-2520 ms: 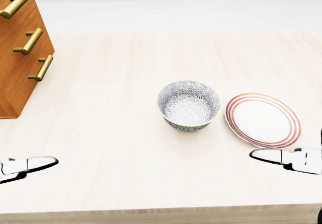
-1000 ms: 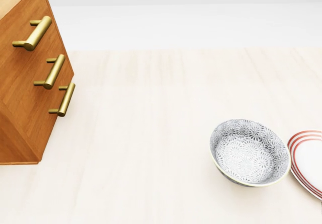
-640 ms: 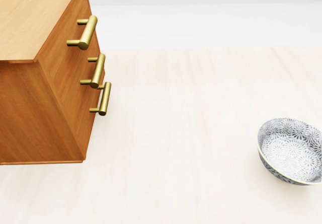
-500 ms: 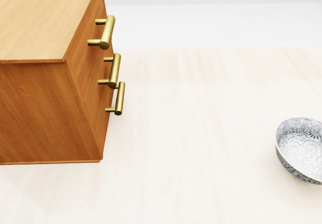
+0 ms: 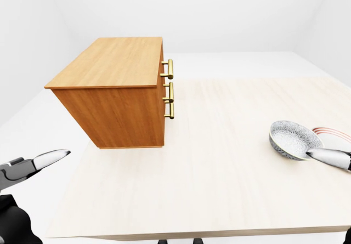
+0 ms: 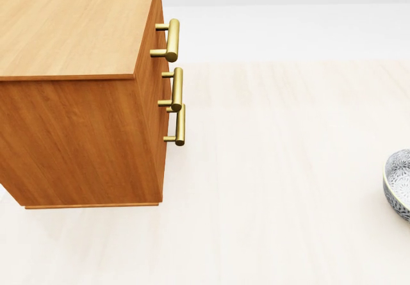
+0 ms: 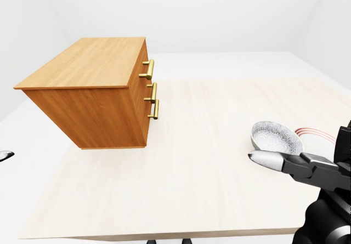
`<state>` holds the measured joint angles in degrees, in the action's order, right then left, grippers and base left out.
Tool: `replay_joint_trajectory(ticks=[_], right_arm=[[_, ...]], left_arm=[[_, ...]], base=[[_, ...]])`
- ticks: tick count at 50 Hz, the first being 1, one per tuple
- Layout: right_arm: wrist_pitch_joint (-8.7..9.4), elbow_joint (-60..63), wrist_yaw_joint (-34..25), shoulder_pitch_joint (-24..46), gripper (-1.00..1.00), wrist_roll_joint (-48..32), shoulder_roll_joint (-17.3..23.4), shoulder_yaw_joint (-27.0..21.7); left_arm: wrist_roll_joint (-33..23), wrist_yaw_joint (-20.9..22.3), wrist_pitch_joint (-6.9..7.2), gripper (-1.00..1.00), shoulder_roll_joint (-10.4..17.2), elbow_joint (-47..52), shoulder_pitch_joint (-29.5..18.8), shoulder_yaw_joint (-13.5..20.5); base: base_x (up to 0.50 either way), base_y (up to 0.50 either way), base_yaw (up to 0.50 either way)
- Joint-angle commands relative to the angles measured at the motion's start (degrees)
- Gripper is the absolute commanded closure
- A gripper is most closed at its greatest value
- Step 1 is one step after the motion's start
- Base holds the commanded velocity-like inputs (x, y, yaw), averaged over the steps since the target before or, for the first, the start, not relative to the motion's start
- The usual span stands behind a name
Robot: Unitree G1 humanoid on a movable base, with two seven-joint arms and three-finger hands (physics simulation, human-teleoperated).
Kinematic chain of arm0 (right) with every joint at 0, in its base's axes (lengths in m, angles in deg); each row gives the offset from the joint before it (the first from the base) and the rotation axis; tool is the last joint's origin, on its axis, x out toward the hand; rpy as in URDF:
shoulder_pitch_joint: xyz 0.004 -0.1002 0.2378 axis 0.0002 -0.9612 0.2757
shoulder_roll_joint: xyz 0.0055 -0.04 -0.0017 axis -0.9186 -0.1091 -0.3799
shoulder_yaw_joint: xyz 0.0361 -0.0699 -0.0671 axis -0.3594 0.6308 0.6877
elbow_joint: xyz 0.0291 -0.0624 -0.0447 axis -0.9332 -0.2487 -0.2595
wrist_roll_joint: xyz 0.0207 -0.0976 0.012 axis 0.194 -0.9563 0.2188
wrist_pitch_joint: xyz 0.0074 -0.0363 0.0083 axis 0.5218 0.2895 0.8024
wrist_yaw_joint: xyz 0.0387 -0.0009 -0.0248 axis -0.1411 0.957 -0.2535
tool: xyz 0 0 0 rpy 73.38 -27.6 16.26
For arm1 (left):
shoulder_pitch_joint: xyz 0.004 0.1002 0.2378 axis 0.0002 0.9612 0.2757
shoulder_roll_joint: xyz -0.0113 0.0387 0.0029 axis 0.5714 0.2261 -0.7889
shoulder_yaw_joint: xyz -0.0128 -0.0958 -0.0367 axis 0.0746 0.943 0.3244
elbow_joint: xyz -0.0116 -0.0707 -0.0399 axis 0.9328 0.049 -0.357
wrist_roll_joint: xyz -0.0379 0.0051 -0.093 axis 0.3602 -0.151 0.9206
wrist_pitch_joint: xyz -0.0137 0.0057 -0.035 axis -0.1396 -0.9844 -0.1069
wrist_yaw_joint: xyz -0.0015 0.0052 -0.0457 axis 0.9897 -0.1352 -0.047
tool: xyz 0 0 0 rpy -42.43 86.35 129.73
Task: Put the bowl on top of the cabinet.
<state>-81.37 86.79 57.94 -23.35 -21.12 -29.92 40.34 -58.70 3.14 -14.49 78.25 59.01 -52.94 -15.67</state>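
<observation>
Both the left hand [image 5: 28, 167] and the right hand [image 7: 299, 167] hang released and empty as the camera has swung left onto the cabinet [image 6: 77, 105], leaving the bowl [image 6: 400, 184] on the table [image 6: 275, 170] at the head view's right edge, ungrasped, so pickup likely comes first

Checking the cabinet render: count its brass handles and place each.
3, stacked on the cabinet face that looks toward the head view's right: top handle, middle handle, bottom handle. Its unseen faces could hide more.
</observation>
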Motion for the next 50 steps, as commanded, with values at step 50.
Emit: replay_joint_trajectory(ticks=[50], right_arm=[[0.0,-75.77,-15.27,17.29,-1.0,-51.68,31.38,12.2]], left_arm=[[0.21,-0.15,0.0,-1.0,0.14,-0.04,-0.16,0.09]], base=[[0.0,0.07,0.0]])
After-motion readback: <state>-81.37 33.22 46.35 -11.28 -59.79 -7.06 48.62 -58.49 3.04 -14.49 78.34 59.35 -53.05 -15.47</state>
